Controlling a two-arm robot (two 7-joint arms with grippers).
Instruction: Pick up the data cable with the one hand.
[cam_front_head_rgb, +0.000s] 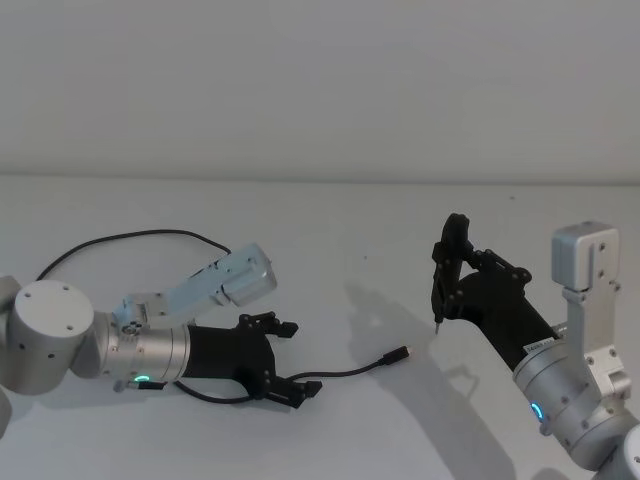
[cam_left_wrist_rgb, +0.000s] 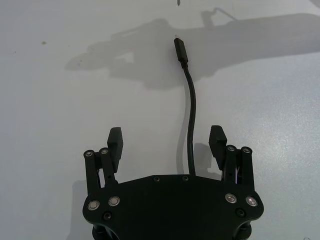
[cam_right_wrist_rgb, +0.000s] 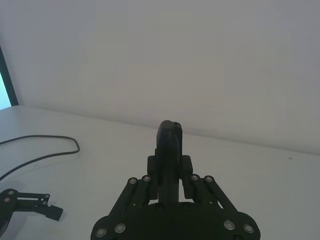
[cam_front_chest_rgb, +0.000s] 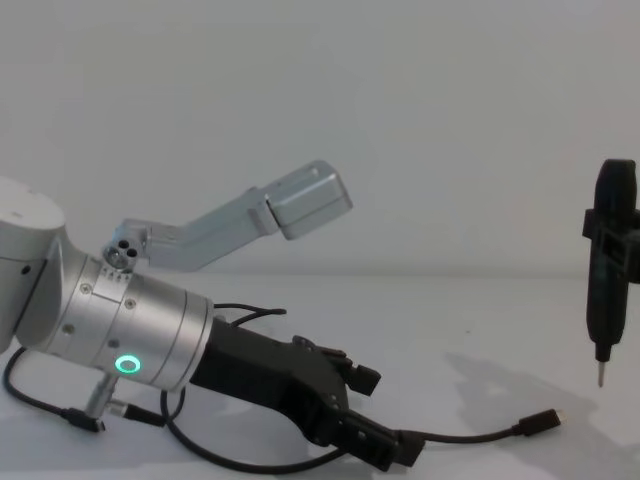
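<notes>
Head view: the left gripper (cam_front_head_rgb: 297, 358) lies low over the white worktop (cam_front_head_rgb: 330, 215) near its front left, fingers apart, and the cable (cam_front_head_rgb: 360, 368) passes between them without being clamped. The cable's plug (cam_front_head_rgb: 401, 353) rests on the worktop near the front middle, and farther back a long loop of cable curves toward the left edge. The right gripper (cam_front_head_rgb: 455, 283), above the right side of the worktop, is closed around an upright black tool (cam_front_head_rgb: 447, 275) whose thin metal tip points down, above the surface and just right of the plug. Left wrist view: the two blocky fingers (cam_left_wrist_rgb: 115, 142) of the left gripper (cam_left_wrist_rgb: 166, 132) stand wide apart. The cable (cam_left_wrist_rgb: 191, 110) lies flat between them, nearer one finger and touching neither, and its plug (cam_left_wrist_rgb: 181, 50) lies beyond the fingertips. Right wrist view: the fingers (cam_right_wrist_rgb: 187, 170) of the right gripper (cam_right_wrist_rgb: 170, 167) press against both sides of the tool (cam_right_wrist_rgb: 169, 137). Chest view: the left gripper (cam_front_chest_rgb: 385, 415) reaches in from the left, close to the worktop, with the cable (cam_front_chest_rgb: 470, 436) leading out of it to the plug (cam_front_chest_rgb: 541, 421). The tool (cam_front_chest_rgb: 610, 270) hangs upright at the right edge, its tip above the surface.
</notes>
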